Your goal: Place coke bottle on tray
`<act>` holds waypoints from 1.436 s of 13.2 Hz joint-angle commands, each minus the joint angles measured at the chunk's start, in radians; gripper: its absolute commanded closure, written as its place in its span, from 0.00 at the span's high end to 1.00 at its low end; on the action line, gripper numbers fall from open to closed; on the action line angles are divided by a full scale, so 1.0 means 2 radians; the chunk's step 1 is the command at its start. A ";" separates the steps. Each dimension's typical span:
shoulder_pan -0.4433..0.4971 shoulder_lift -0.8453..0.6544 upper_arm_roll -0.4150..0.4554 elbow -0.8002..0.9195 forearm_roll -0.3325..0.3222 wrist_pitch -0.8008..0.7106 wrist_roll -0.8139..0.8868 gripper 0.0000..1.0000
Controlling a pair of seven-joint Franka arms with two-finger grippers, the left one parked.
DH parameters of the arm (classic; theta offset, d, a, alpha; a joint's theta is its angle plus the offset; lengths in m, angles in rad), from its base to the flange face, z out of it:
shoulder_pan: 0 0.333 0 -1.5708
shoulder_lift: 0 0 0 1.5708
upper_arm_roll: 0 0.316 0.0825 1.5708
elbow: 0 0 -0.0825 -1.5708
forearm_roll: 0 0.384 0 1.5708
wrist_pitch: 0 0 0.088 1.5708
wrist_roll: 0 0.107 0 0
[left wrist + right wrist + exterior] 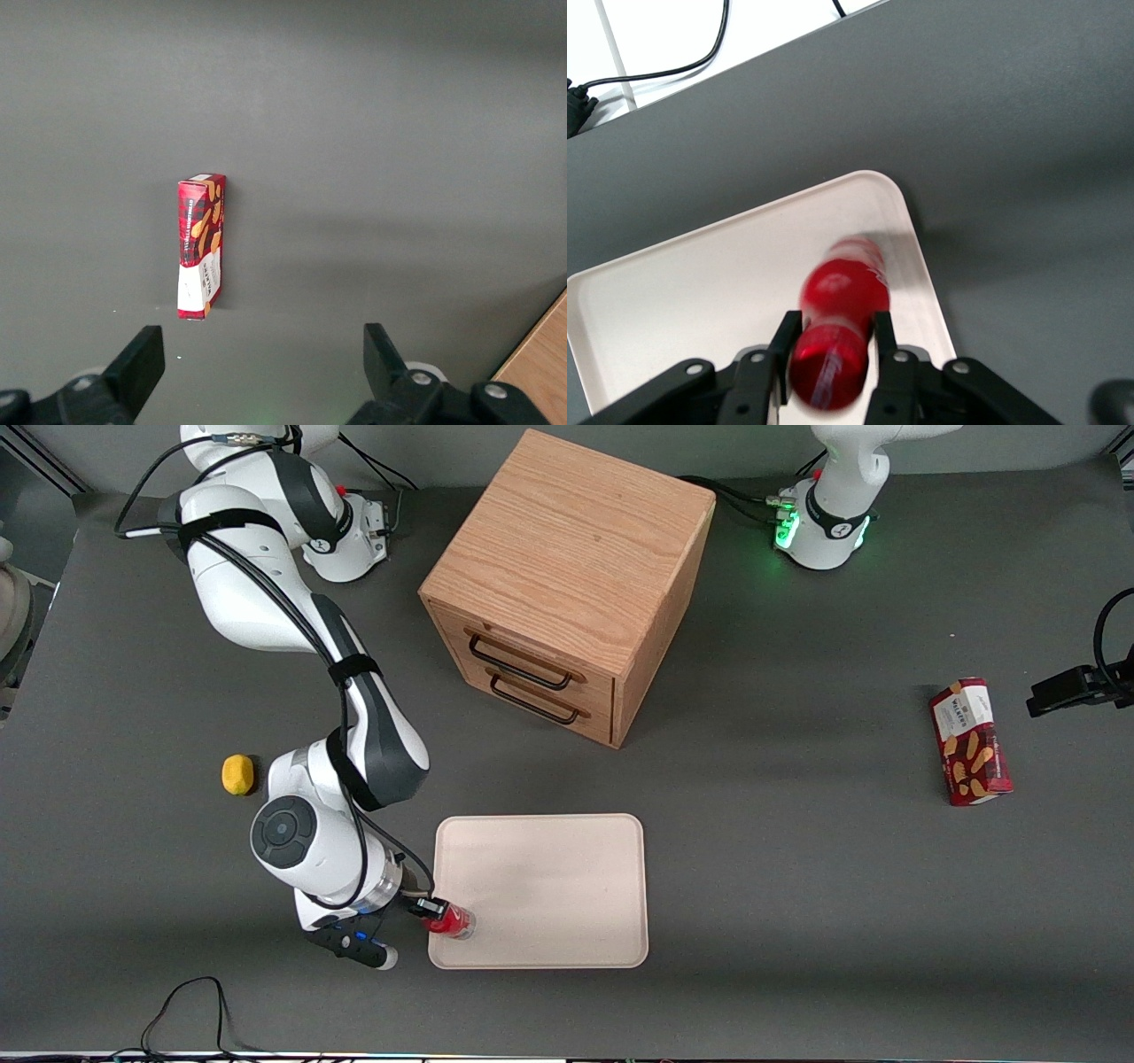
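The coke bottle (454,922), red with a clear end, hangs over the cream-beige tray (549,886) at the corner nearest the front camera, toward the working arm's end. My right gripper (440,913) is opening around it from the side, with the wrist just outside the tray's rim. In the right wrist view the coke bottle (840,319) sits between the two black fingers (786,343), and the gripper (834,347) is above the tray (700,283) close to its rounded corner. Whether the bottle's base touches the tray cannot be told.
A wooden drawer cabinet (567,584) stands farther from the front camera than the tray. A yellow lemon-like object (237,773) lies beside the working arm. A red snack box (970,741) (201,245) lies toward the parked arm's end. A black cable (190,1001) loops near the table's front edge.
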 commanded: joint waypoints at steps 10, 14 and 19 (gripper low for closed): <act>0.007 0.007 -0.002 0.018 -0.008 -0.002 0.011 1.00; 0.007 -0.011 -0.001 0.018 -0.014 -0.056 0.011 1.00; -0.015 -0.066 0.000 0.017 0.006 -0.166 0.001 1.00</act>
